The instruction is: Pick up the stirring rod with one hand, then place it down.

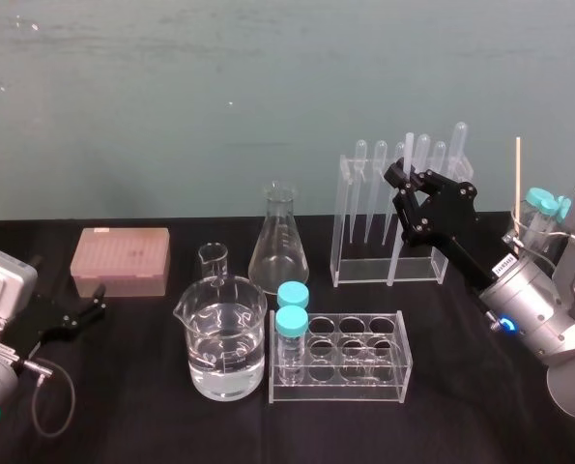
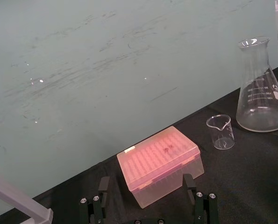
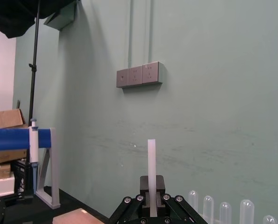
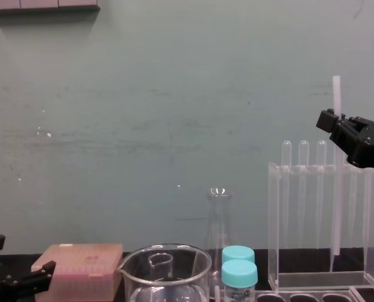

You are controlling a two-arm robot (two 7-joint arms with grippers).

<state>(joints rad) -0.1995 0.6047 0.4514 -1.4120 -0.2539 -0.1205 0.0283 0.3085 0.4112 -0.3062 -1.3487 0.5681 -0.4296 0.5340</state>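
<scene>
Head: right claw (image 1: pixel 399 177) pinches upright stirring rod (image 1: pixel 410 147) at clear acrylic rack (image 1: pixel 337 232), pipettes (image 1: pixel 381 184) crowding it; left claw (image 1: pixel 99 300) spread beside pink box (image 1: pixel 121 259) on black desk (image 1: pixel 123 406) | Right wrist: rod straight, translucent-white, blunt-topped | Chest: rod's lower end within rack outline, above its floor.

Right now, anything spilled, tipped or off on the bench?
Nothing stands out. Right gripper holds the rod upright at the rack; beaker, flask and vials stand upright, nothing spilled. Left gripper rests open at the table's left.
</scene>
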